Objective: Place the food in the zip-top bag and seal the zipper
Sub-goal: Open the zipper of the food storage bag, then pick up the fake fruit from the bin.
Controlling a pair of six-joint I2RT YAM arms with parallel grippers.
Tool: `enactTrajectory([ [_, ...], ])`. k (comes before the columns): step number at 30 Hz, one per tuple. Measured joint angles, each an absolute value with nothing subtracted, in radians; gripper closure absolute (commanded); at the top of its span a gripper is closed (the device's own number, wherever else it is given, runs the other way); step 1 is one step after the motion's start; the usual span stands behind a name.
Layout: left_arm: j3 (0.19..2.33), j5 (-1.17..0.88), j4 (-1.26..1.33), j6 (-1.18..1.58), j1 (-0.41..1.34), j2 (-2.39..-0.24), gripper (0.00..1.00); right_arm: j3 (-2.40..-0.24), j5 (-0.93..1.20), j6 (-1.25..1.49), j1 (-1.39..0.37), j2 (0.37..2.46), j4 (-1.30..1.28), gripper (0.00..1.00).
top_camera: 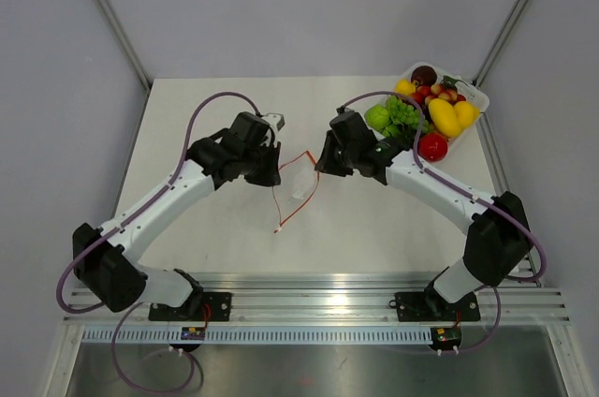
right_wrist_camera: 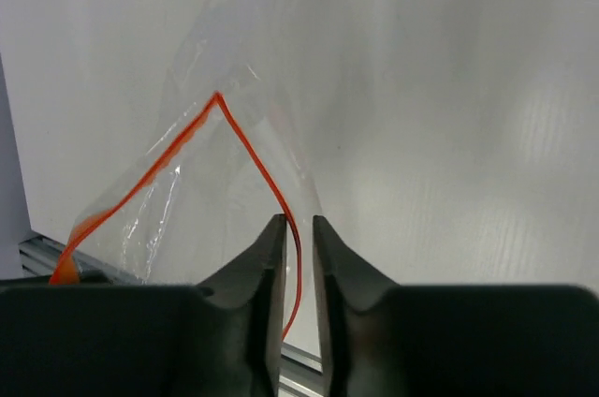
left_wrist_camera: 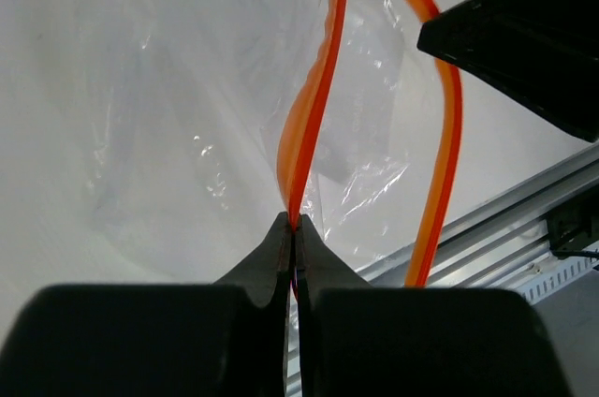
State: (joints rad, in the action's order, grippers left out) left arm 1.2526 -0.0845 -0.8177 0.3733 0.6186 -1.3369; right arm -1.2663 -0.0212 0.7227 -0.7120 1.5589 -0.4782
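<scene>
Zip-top bag [top_camera: 301, 186] mouth open, zipper [left_wrist_camera: 298, 144] long axis near-far — L gripper [left_wrist_camera: 292, 222] pinching it

White table [top_camera: 215, 228]; tray [top_camera: 480, 96] with food [top_camera: 444, 116] far-right.

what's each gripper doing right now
left gripper: shut on the zipper
right gripper: narrow gap around the zipper, grip cannot be told

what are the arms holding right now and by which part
The left gripper pinches the zip-top bag by its zipper. The right gripper has its fingers around the zipper's other side with a gap; hold unclear.
</scene>
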Motion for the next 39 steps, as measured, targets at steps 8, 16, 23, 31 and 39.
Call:
enactTrajectory([
  [8, 1.393, -0.092, -0.77, 0.429, 0.668, -1.52, 1.0, -1.267, -0.09, 0.68, -0.606, 1.513, -0.562, 0.45],
  [16, 1.576, -0.081, -0.777, 0.443, 0.691, -1.647, 1.0, -1.256, -0.173, 0.65, -0.471, 1.299, -0.633, 0.1],
  [23, 1.615, -0.078, -0.776, 0.446, 0.703, -1.655, 1.0, -1.242, -0.32, 0.621, -0.308, 1.2, -0.709, 0.01],
  [31, 1.615, -0.08, -0.777, 0.445, 0.706, -1.677, 1.0, -1.227, -0.357, 0.576, -0.147, 1.268, -0.74, 0.01],
  [39, 1.615, -0.093, -0.777, 0.445, 0.707, -1.686, 1.0, -1.2, -0.326, 0.49, -0.089, 1.355, -0.702, 0.01],
])
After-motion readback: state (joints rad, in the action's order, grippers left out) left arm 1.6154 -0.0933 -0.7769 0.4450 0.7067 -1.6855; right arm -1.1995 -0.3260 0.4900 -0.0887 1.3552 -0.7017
